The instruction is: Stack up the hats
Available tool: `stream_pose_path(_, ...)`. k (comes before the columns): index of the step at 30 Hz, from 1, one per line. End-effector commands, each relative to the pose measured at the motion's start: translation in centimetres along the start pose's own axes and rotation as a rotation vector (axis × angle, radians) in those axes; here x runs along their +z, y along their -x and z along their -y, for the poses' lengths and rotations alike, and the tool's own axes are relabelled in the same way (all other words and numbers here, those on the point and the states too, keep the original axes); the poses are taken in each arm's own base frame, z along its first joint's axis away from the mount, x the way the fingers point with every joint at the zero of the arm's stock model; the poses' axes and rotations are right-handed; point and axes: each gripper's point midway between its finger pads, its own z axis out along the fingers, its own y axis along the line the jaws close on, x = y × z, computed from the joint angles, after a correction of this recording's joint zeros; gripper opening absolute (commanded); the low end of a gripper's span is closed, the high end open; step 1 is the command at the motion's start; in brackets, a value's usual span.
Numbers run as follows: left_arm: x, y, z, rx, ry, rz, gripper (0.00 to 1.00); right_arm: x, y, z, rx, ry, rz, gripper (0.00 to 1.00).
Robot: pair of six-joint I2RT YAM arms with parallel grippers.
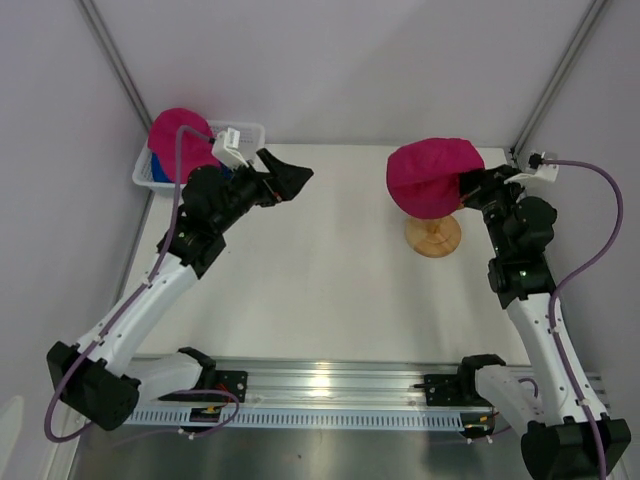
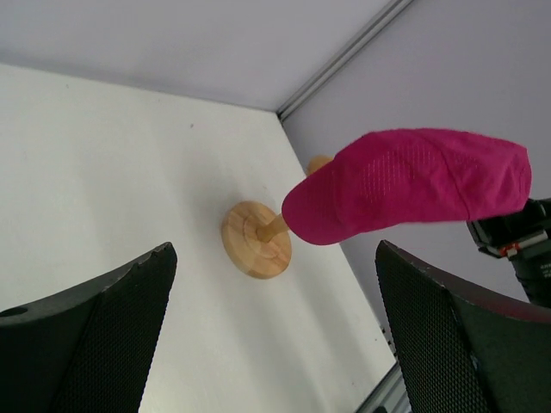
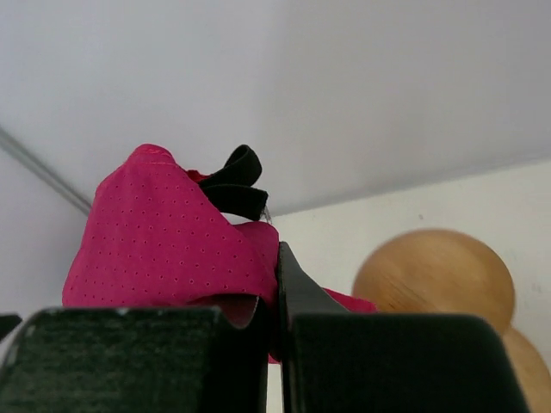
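Hats are split between two spots. Nearest, the right claw [image 1: 470, 185] is clamped on the edge of a pink hat [image 1: 432, 172] and holds it up over the wooden stand [image 1: 433, 236]. From the right wrist, the stand's ball top [image 3: 435, 271] sits off to one side of the crown rather than inside it. Let go here and the soft hat would likely catch the ball off-centre and slide to the table [image 1: 330, 280], and a sideways nudge could tip the stand. Further back, the left claw [image 1: 290, 178] is wide open and empty. Farthest, the basket [image 1: 250, 128] holds another pink hat [image 1: 178, 128] over blue fabric [image 1: 158, 163], so a careless grab there could snag the mesh or lift two hats together.
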Motion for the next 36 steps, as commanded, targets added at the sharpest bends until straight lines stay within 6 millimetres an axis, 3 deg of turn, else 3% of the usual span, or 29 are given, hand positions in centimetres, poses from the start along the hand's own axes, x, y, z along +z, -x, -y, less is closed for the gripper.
stream_pose_path(1,1.6,-2.9,-0.5,-0.012,-0.021,-0.088,0.99,0.2,0.0,3.4,0.175,-0.162,-0.013,0.0)
stream_pose_path(5,2.6,-4.3,-0.9,-0.018,-0.026,-0.129,1.0,0.6,-0.6,6.6,0.173,-0.296,-0.023,0.0)
stream_pose_path(8,3.9,-5.3,-0.6,-0.019,-0.047,-0.164,0.99,1.1,-2.2,8.5,0.174,-0.335,-0.056,0.0)
stream_pose_path(13,6.6,-9.1,-0.3,-0.015,-0.057,-0.268,0.99,1.4,-2.7,12.9,0.207,-0.44,-0.045,0.0)
stream_pose_path(15,7.7,-9.8,1.0,-0.007,-0.081,-0.278,0.99,1.4,-3.2,15.0,0.209,-0.508,-0.059,0.0)
stream_pose_path(17,9.2,-11.4,0.9,-0.007,-0.077,-0.308,0.99,1.9,-2.9,15.7,0.21,-0.517,-0.07,0.0)
stream_pose_path(18,9.6,-12.3,1.4,-0.007,-0.09,-0.331,0.99,1.6,-3.9,17.2,0.217,-0.559,-0.111,0.03)
stream_pose_path(21,11.5,-13.8,2.0,-0.017,-0.113,-0.373,0.98,2.2,-5.1,18.0,0.222,-0.529,-0.183,0.11)
stream_pose_path(22,12.1,-13.5,2.7,-0.018,-0.13,-0.365,0.98,2.2,-5.6,18.1,0.228,-0.523,-0.207,0.12)
stream_pose_path(23,12.7,-14.4,2.1,-0.022,-0.12,-0.383,0.98,2.1,-6.2,18.3,0.234,-0.522,-0.223,0.14)
stream_pose_path(26,14.1,-15.3,1.9,-0.025,-0.115,-0.398,0.98,2.1,-7.6,18.6,0.243,-0.488,-0.285,0.4)
stream_pose_path(27,14.4,-15.1,2.2,-0.027,-0.119,-0.395,0.98,2.0,-7.9,18.6,0.252,-0.478,-0.302,0.56)
stream_pose_path(29,14.9,-15.6,1.9,-0.033,-0.114,-0.405,0.98,1.9,-8.1,18.3,0.272,-0.432,-0.332,0.68)
stream_pose_path(30,15.3,-15.8,2.0,-0.036,-0.116,-0.406,0.98,1.8,-7.8,17.9,0.27,-0.408,-0.334,0.84)
stream_pose_path(33,16.0,-16.2,2.0,-0.032,-0.125,-0.409,0.98,1.6,-7.0,16.5,0.234,-0.347,-0.348,0.99)
stream_pose_path(36,16.8,-16.8,1.8,-0.022,-0.132,-0.406,0.97,1.3,-5.6,15.1,0.194,-0.309,-0.351,1.0)
